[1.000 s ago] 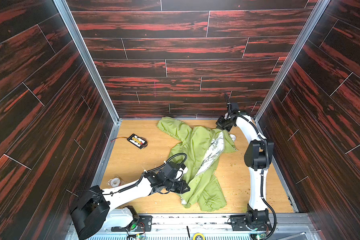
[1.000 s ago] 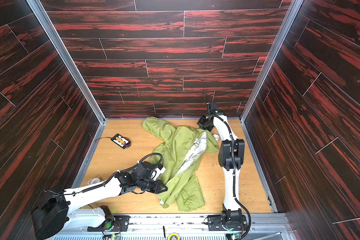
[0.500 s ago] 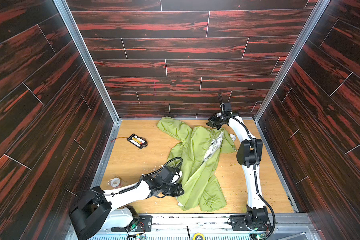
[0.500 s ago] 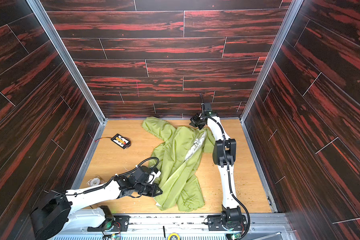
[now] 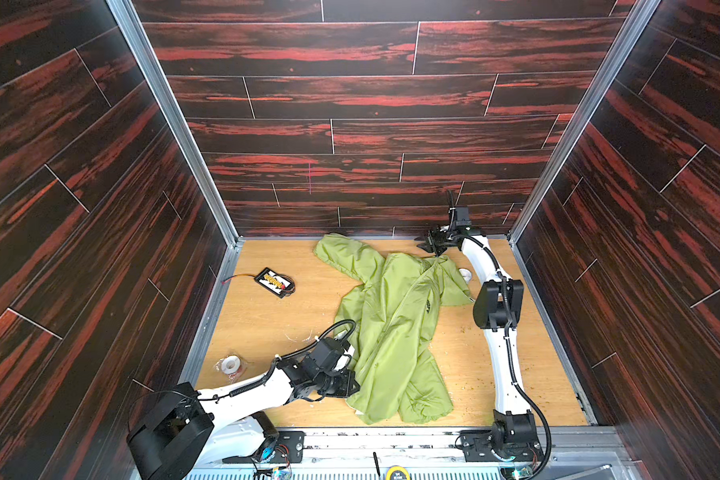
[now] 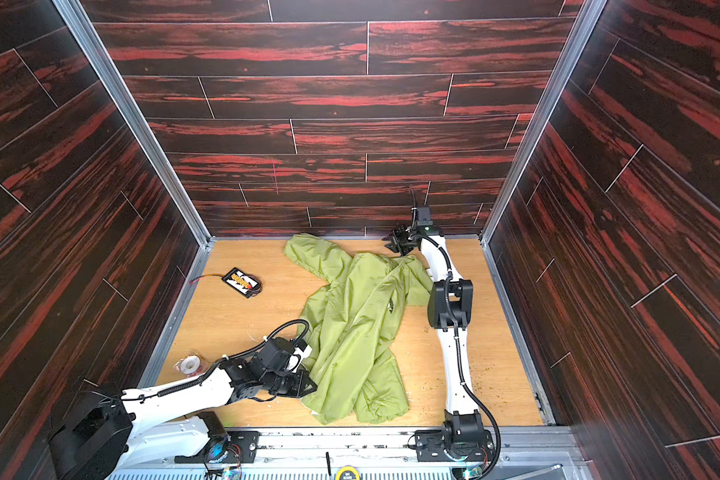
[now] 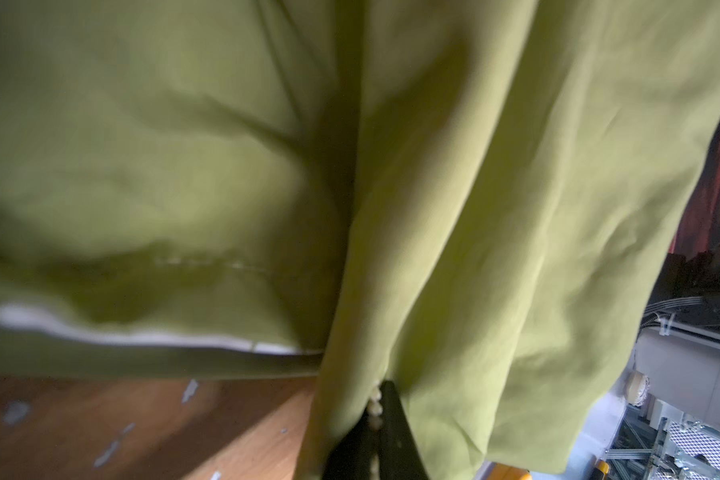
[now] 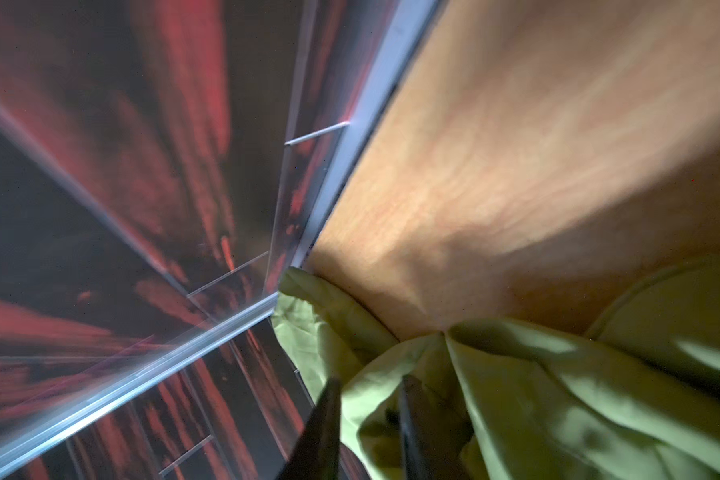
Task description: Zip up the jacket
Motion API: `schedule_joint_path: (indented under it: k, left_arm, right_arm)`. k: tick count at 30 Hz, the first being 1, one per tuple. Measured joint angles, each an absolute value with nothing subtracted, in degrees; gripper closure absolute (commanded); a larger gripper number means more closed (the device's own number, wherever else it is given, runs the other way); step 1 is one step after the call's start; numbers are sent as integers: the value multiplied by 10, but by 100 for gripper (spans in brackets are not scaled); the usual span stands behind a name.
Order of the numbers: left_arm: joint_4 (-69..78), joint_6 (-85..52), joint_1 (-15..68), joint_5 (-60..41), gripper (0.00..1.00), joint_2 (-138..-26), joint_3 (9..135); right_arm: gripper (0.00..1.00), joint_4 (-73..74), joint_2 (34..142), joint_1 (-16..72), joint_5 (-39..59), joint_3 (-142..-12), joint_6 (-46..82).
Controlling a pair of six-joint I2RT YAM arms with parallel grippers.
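The jacket (image 5: 391, 328) lies crumpled on the wooden table (image 5: 267, 328), roughly in the middle in both top views. Its green outer side is up, one sleeve reaches toward the back wall (image 5: 350, 187), and the hem is nearest the robot's base. A small dark logo (image 5: 428, 306) shows on its chest. The left claw (image 5: 348, 384) sits low at the jacket's left edge, close to the hem, and touches the cloth there. In the left wrist view the left claw (image 7: 377, 399) has its jaws almost together. Green cloth is draped over and beside the black fingers (image 7: 391, 419), and a short row of pale beads runs along the narrow slit between them. I cannot tell whether the jaws actually pinch the cloth or only rest against it. The right claw (image 5: 427, 245) is at the far end of the table, just above the collar and close to the back wall. In the right wrist view the right claw (image 8: 368, 386) is partly open, and its two dark fingers (image 8: 329, 415) stand clearly apart. The jacket's rumpled collar shows through the gap, and nothing is clamped between them. Well to the left of the jacket, a small black box with wires (image 5: 274, 282) and a roll of tape (image 5: 228, 365) lie on the table.
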State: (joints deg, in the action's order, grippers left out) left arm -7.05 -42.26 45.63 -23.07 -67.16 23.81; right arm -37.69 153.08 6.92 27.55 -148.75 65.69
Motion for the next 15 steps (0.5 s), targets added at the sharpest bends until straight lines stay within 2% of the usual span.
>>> schedule_joint_path:
  k: [3, 5, 8, 12, 15]
  left_arm:
    - [-85, -425, 456, -220, 59, -656, 238]
    - [-100, -426, 456, -210, 52, -640, 240]
    - [-139, -427, 456, -187, 48, -609, 252]
    - [-201, -427, 455, -139, 45, -560, 283]
    - [-238, -430, 454, -98, 39, -523, 304]
  right_arm:
    - [50, -393, 1529, 66, 270, -1498, 634]
    - [46, -411, 1529, 66, 260, -1500, 613]
    - [42, -453, 1526, 66, 234, -1500, 572]
    - [42, -516, 1505, 66, 187, -1499, 514]
    - [42, -552, 1461, 66, 150, -1480, 473]
